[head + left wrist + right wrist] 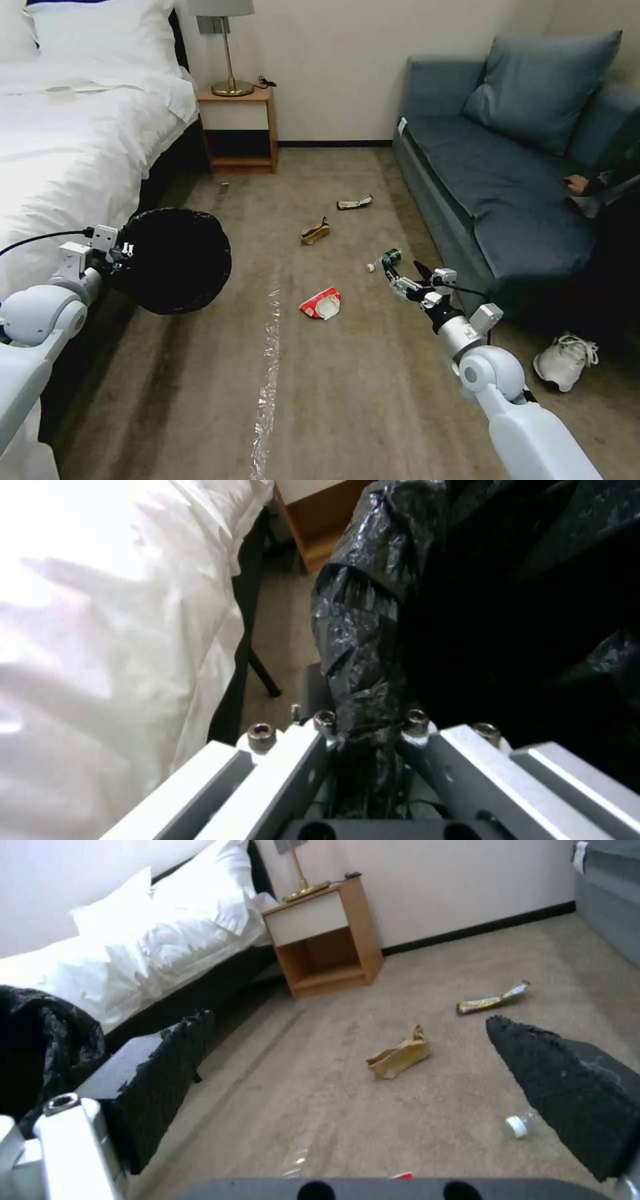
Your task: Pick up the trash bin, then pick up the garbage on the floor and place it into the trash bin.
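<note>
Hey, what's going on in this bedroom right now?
A robot is tidying litter. Its left pincer is clamped on the bag-lined rim of the trash bin, held off the carpet beside the bed. Its right pincer is open and empty above the floor. The red-and-white carton, brown paper scrap and snack wrapper lie on the carpet.

The trash bin (175,260) is wrapped in a black plastic liner (363,630), crinkly and glossy up close. The left gripper (370,760) is smooth brushed metal with shiny bolt heads; the right gripper's fingers (567,1085) wear rough, matt black pads, probably foam or rubber, hard to say. Short-pile carpet (347,400), matt beige, with a shiny strip of clear tape (267,387) on it. Brown scrap (399,1059) looks like creased paper, the wrapper (492,999) glossy foil, the red-and-white carton (321,303) smooth card. Nightstand (323,935): light wood, satin finish. Sofa (507,173) is woven blue-grey cloth.
</note>
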Controlling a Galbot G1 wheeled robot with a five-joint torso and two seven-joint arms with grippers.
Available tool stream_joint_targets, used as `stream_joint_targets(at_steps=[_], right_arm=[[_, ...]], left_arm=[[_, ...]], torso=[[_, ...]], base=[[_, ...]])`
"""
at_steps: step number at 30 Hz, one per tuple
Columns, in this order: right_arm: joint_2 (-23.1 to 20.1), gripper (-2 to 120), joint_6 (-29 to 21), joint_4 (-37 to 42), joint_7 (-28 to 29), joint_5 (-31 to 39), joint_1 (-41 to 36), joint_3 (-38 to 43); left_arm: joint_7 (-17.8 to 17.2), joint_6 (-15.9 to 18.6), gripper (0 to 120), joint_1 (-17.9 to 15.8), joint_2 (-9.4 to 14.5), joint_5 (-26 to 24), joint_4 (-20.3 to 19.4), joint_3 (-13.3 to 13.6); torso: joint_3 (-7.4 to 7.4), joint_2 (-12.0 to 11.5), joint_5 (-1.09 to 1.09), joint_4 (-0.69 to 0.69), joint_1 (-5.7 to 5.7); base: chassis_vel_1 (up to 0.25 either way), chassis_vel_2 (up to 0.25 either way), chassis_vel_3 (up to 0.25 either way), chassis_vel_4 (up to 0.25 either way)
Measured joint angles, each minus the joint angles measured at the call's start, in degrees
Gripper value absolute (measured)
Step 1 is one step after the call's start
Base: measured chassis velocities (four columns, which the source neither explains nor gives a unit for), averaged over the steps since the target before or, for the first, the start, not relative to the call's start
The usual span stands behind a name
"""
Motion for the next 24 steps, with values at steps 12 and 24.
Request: stream_joint_targets(at_steps=[12,24], right_arm=[[0.5,100,0.3,-1.4,-0.4,0.1,1.0,-0.7],[0.9,100,0.4,-2.0,-0.6,0.0,1.2,-0.8]], left_arm=[[0.3,-0.5,1,-1.9,0.0,0.0,1.4,1.3],[0.9,-1.2,1,-3.1,-0.3,0.0,2.2,2.2]], torso=[[0.0,0.0,0.0,0.0,0.0],[0.0,0.0,0.0,0.0,0.0]], base=[[-0.079,0.086,0.084,-0.082],[-0.103,0.1,0.102,-0.103]])
